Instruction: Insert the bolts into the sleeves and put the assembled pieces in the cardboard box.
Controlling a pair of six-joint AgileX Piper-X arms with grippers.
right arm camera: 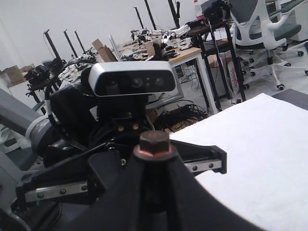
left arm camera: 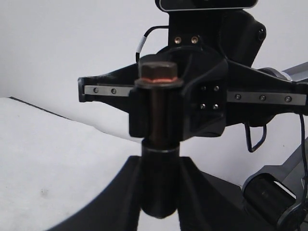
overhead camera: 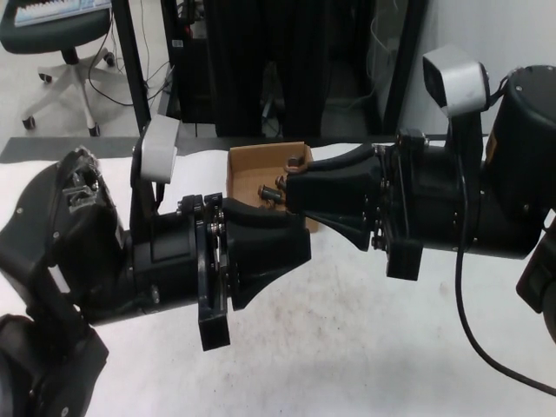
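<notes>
Okay, the bolt (left arm camera: 158, 77) stood upright with its copper-coloured flanged head on top, shank running down into the dark sleeve (left arm camera: 159, 192) below it. The left tool (left arm camera: 160, 162) was clamped narrow on the sleeve, one finger on each side. The right tool (right arm camera: 153, 175) was closed on the bolt's shank just under the head, directly above the sleeve's top edge. Both tools therefore met on the same bolt-and-sleeve stack, the right one's grip above and the left one's below, held up off the white surface (overhead camera: 347, 330).

From the high view, the left arm (overhead camera: 165, 252) came in from the left side and the right arm (overhead camera: 452, 200) from the right. They pointed at each other roughly level, wrists turned so the finger rails ran up and down in that view. Each wrist view looked straight at the other arm's camera housing across the bolt.

The cardboard box (overhead camera: 248, 165) sat on the surface just behind the meeting point, between the two arms. A few brownish metal pieces (overhead camera: 298, 162) lay inside it; I could not tell whether they were assembled.
</notes>
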